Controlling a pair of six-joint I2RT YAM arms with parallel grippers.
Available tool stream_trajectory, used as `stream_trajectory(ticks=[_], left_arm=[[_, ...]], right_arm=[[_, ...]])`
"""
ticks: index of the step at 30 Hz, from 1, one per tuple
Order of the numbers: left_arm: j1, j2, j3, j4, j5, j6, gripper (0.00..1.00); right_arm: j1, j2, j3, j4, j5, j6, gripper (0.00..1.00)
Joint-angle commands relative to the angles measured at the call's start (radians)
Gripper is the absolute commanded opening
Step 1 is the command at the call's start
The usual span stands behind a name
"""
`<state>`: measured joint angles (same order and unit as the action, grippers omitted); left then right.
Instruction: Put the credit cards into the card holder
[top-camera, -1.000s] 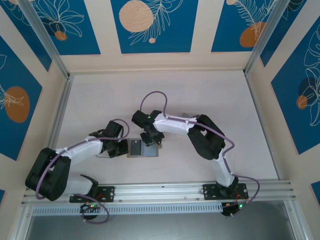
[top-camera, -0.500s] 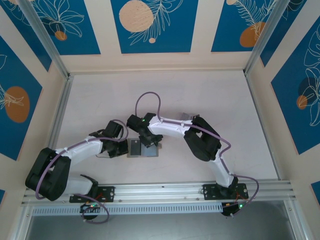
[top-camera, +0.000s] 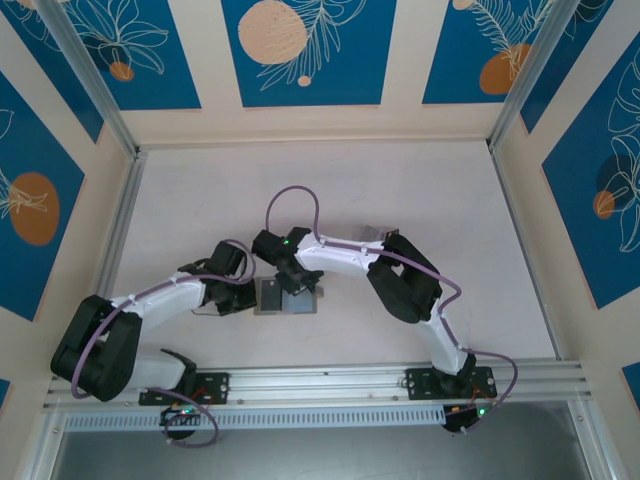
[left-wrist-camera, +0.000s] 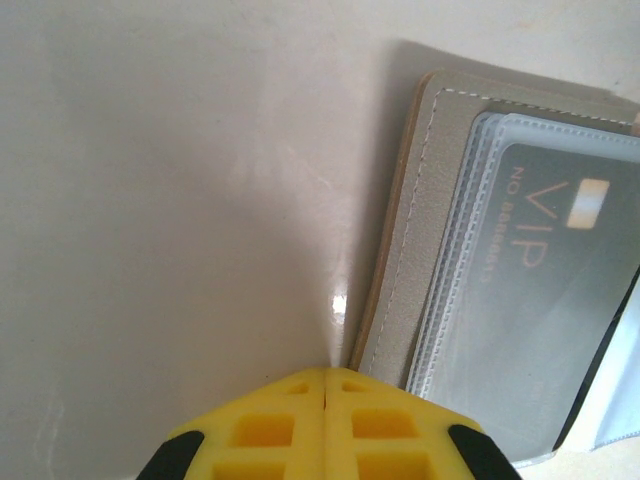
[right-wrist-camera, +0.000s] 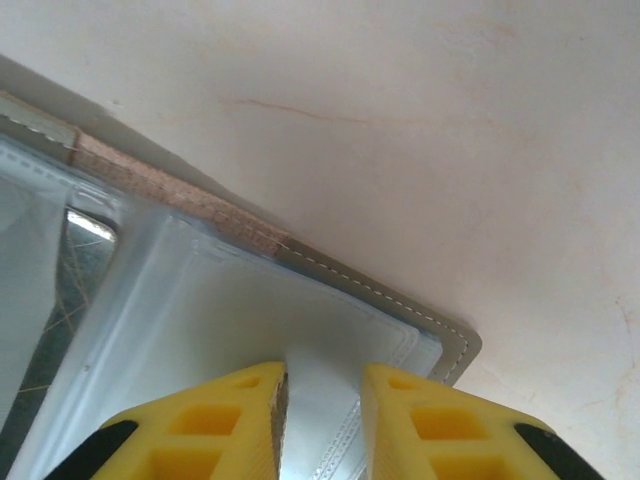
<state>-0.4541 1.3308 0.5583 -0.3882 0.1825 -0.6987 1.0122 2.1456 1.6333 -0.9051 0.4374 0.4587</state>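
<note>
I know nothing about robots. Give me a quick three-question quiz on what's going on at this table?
1. True or false: the left gripper has its jaws shut.
2. What is printed on the grey card in the card holder? A) VIP B) BANK C) GOLD
3. Fill in: the right gripper is above the holder's clear ____.
Key: 1 true; 2 A; 3 sleeves.

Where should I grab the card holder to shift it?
Probably its bare stitched grey border, approached low from the side of the left gripper. The card holder lies open and flat on the table, and that strip juts past the clear sleeves and VIP card.
</note>
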Motion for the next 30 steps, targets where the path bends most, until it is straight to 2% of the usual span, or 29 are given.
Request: stream_trajectory(ticks=[1, 5, 12, 14, 18, 22, 30], left_arm=[[-0.006, 0.057, -0.025, 0.061, 0.023, 0.013, 0.02], [-0.006, 0.048, -0.021, 0.056, 0.023, 0.013, 0.02], [-0.006, 0.045, -0.017, 0.046, 0.023, 0.022, 0.02], [-0.006, 0.045, -0.018, 0.046, 0.023, 0.023, 0.02], [-0.013, 0.051, -0.016, 0.049, 0.032, 0.028, 0.02], [-0.022, 0.047, -0.01, 0.048, 0.046, 0.032, 0.03], [-0.056, -0.095, 0.037, -0.01, 0.053, 0.085, 0.14]], right_arm=[[0.015, 0.036, -0.019, 0.019, -0.055, -0.023, 0.26], [0.0, 0.033, -0.046, 0.046, -0.152, -0.031, 0.23], [-0.036, 0.01, -0.109, 0.123, -0.297, -0.019, 0.07], [-0.045, -0.005, -0.123, 0.148, -0.346, -0.015, 0.05], [-0.073, -0.038, -0.156, 0.219, -0.501, -0.007, 0.05], [-0.084, -0.024, -0.151, 0.252, -0.595, 0.002, 0.06], [-0.122, 0.043, -0.138, 0.273, -0.681, 0.063, 0.08]])
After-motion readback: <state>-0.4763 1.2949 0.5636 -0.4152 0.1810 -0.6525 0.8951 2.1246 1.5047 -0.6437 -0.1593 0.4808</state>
